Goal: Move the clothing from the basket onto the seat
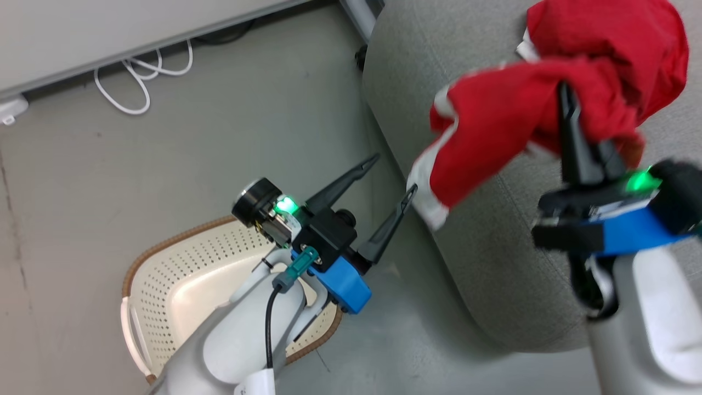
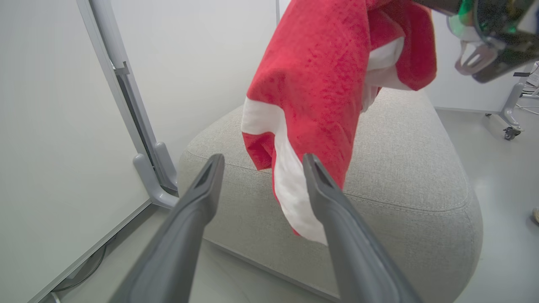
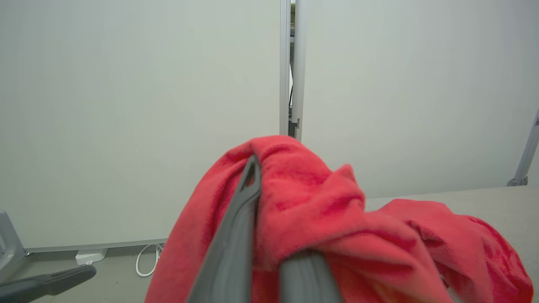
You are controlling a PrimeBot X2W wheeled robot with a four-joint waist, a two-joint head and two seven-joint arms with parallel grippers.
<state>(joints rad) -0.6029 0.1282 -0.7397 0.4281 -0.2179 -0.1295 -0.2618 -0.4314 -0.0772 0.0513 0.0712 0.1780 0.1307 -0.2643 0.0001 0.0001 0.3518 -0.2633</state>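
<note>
The right gripper (image 1: 565,94) is pinching a bunched fold of the clothing (image 1: 493,126) between pressed-together jaws, the seemingly soft, light cloth drooping over the seat (image 1: 493,252) below them, its white hem dangling beside the spread, empty jaws of the left gripper (image 1: 394,173).

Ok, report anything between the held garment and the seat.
Nothing visible. The right hand holds the garment over the seat, with bare cushion below. The open left hand is beside the hanging hem, at the seat's edge.

smooth grey floor (image 1: 247,137), white cables (image 1: 147,99) looped beside pale partition panels (image 3: 126,105).
</note>
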